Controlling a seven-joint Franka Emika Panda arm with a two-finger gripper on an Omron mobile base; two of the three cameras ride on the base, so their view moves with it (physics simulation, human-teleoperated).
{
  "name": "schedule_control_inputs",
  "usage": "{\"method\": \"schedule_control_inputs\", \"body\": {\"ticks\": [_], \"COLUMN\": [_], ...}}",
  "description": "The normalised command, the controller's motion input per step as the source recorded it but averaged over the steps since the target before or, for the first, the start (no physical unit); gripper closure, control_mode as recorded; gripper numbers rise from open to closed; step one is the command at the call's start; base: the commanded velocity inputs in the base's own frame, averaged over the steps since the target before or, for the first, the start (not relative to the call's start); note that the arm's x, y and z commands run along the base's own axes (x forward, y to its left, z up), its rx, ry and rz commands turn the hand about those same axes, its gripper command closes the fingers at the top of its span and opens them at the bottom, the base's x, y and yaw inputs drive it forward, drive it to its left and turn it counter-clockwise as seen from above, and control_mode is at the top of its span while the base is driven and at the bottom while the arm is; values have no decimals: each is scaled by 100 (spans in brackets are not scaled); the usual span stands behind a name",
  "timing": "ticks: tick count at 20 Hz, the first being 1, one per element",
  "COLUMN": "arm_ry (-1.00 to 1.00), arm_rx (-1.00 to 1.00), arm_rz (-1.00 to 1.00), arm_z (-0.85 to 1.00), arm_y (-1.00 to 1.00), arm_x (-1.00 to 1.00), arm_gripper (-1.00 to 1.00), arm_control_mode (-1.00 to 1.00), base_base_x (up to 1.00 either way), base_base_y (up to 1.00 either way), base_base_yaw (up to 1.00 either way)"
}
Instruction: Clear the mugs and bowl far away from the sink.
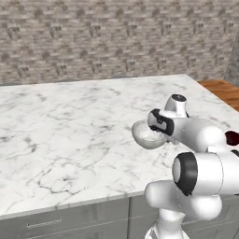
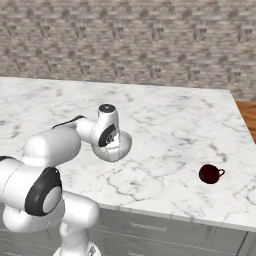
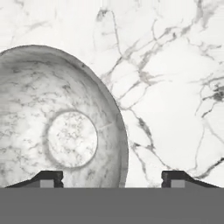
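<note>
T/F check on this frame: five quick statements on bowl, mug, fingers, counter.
1. The pale grey-white speckled bowl sits upright on the white marble counter. True.
2. The gripper has its fingers pinched shut on the bowl's rim. False: they stand wide apart, the rim between them.
3. The dark maroon mug lies inside the bowl. False: it is on the counter, apart from the bowl.
4. The bowl holds food. False: empty.
5. A brick wall backs the counter. True.
</note>
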Motion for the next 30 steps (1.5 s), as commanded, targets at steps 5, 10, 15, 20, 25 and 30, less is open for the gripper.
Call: {"method": "schedule_control_inputs", "body": {"ticks": [5, 10, 15, 20, 25, 30], "arm_ry": [-13, -18, -9, -2, -1, 0], "arm_rx": [0, 0, -1, -1, -20, -25], "arm_rz": [0, 5, 9, 7, 19, 38], "arm_z": [78, 93, 85, 85, 51, 24], "arm_y": [0, 3, 1, 0, 3, 4], "arm_x": [-31, -90, -99, -96, -47, -5], "arm_gripper": [-100, -100, -100, -100, -100, -100], "arm_control_mode": [-100, -100, -100, -100, -100, -100], "base_base_x": [0, 0, 0, 0, 0, 0], "base_base_y": [0, 0, 0, 0, 0, 0], "base_base_yaw": [0, 0, 0, 0, 0, 0]}}
